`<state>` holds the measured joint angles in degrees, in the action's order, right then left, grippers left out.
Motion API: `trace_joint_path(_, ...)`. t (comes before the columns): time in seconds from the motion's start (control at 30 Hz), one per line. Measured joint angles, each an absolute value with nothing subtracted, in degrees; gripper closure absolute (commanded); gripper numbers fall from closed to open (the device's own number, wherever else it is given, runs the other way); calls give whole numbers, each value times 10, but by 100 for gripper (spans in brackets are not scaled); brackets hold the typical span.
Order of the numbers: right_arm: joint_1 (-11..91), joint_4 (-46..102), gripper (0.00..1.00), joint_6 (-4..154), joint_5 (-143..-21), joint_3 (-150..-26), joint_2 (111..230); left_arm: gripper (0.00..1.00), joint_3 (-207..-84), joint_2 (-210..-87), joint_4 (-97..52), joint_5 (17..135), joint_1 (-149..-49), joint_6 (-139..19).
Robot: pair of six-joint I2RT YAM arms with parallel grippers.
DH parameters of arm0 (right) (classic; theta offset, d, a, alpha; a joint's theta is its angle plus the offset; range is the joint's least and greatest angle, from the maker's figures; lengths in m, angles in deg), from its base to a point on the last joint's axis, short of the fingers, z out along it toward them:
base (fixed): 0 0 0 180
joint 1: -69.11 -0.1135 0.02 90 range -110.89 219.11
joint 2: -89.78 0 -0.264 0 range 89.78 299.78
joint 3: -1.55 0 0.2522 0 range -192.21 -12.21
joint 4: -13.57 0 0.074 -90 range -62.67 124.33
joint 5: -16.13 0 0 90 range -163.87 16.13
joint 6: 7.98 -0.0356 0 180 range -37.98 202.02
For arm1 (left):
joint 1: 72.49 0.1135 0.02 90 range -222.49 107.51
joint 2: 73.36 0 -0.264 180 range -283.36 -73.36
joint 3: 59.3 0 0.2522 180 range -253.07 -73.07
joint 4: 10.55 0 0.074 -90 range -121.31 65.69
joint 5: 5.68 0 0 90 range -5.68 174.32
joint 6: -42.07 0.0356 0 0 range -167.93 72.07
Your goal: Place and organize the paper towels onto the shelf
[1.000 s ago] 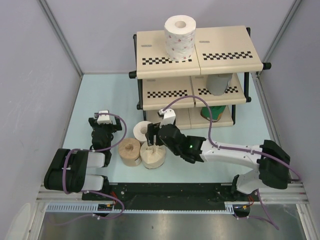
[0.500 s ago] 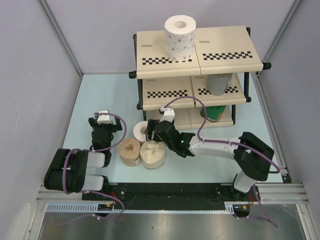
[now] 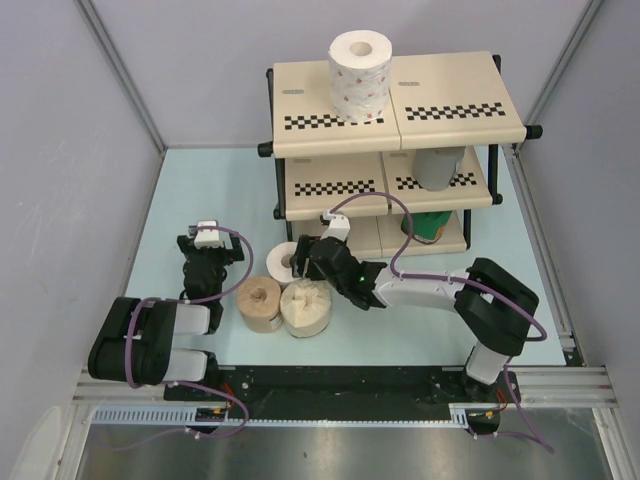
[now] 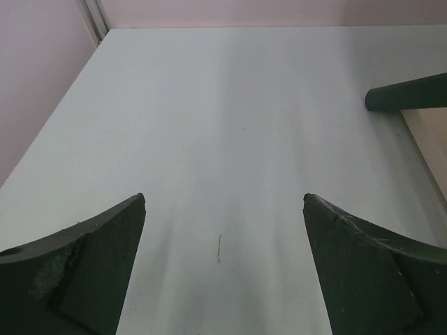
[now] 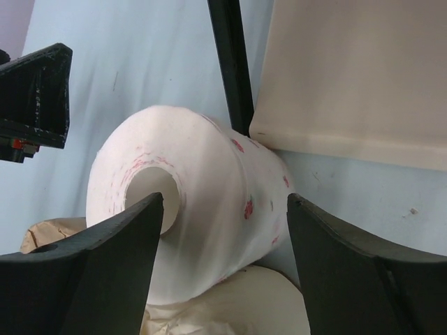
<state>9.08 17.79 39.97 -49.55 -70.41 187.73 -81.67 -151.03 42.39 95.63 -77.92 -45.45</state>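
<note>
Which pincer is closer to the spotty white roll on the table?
Right. The right pincer has one finger at the spotty roll's hole and the other outside its wall. The left pincer is off to the left, open over bare table, past the brown roll.

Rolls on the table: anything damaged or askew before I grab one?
The cream roll at the front looks ragged, its top paper crumpled around the hole. The tan roll and dotted white roll beside it look intact.

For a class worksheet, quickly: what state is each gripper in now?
Left gripper: open, holding nothing.
Right gripper: open, one jaw at the white red-dotted roll's hole, the other outside its wall.
</note>
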Motion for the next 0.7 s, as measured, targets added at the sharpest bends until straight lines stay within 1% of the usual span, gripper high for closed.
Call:
trace_joint_path(0.23, 98, 149, 36, 396, -526, -704, 1891, 0, -817, -1510, 424, 956, -779, -455)
trace_joint_path(0.33, 102, 140, 42, 396, -538, -704, 1895, 0, -817, -1510, 424, 956, -779, -455)
trace_joint_path(0.53, 103, 148, 50, 394, -535, -706, 1893, 0, -817, -1510, 424, 956, -779, -454)
trace_joint_path(0.7, 99, 199, 51, 396, -518, -706, 1866, 0, -817, -1510, 424, 956, -779, -455)
